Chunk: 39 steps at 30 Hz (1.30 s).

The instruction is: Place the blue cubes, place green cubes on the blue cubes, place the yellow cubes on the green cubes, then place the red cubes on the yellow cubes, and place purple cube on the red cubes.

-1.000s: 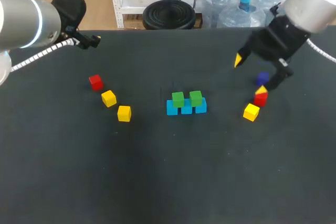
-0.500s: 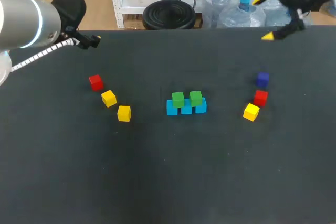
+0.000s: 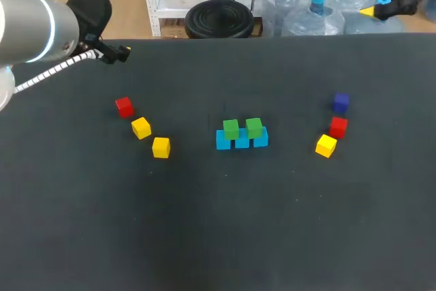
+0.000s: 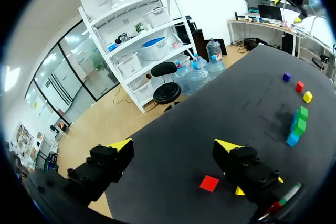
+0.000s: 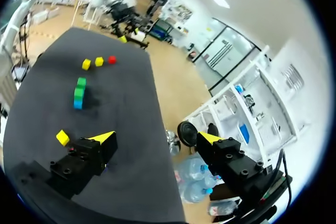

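Both end effectors are empty: the left gripper (image 4: 174, 145) and the right gripper (image 5: 156, 137) each have their fingers wide apart. At frame centre, locate two green cubes (image 3: 254, 127) on the blue cubes (image 3: 242, 142). Centre left: two yellow cubes (image 3: 161, 147) and the left red cube (image 3: 124, 106). Centre right: the purple cube (image 3: 340, 102), right red cube (image 3: 338, 127) and right yellow cube (image 3: 326, 146).

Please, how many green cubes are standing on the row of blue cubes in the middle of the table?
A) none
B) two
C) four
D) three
B: the head view shows exactly two green cubes side by side on top of the blue cubes, and no other green cube lies anywhere on the table.
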{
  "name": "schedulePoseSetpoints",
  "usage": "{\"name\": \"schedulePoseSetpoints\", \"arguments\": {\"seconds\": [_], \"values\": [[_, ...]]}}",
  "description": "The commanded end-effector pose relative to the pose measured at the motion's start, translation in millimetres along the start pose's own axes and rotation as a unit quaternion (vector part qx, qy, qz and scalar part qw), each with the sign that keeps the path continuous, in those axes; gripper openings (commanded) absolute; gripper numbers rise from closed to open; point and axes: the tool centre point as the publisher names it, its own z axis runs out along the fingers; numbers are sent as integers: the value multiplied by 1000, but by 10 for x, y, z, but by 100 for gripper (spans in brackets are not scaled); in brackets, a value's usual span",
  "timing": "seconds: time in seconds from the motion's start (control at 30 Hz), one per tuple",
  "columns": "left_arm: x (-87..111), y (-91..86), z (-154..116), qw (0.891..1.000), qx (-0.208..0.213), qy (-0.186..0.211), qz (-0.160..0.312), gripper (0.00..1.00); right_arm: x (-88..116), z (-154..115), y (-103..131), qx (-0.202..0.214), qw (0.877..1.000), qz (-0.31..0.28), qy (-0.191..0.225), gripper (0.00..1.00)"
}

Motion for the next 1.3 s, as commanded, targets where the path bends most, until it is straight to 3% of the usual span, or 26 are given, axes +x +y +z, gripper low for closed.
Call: {"name": "schedulePoseSetpoints", "arguments": {"seconds": [0.03,0.2,0.37,0.6,0.97,1.07,1.3], "values": [[-2,-1,8,1000,-1,0,0,100,-20,-12,77,347,930,107,-51,100],[-2,-1,8,1000,-1,0,0,100,-60,-67,27,387,916,107,-32,100],[-2,-1,8,1000,-1,0,0,100,23,-159,42,416,900,130,-11,100],[-2,-1,8,1000,-1,0,0,100,115,-199,87,413,900,135,-10,100],[-2,-1,8,1000,-1,0,0,100,-153,-99,166,388,921,43,-7,100],[-2,-1,8,1000,-1,0,0,100,-173,-98,186,396,917,34,5,100],[-2,-1,8,1000,-1,0,0,100,10,-192,156,419,906,59,24,100]]}}
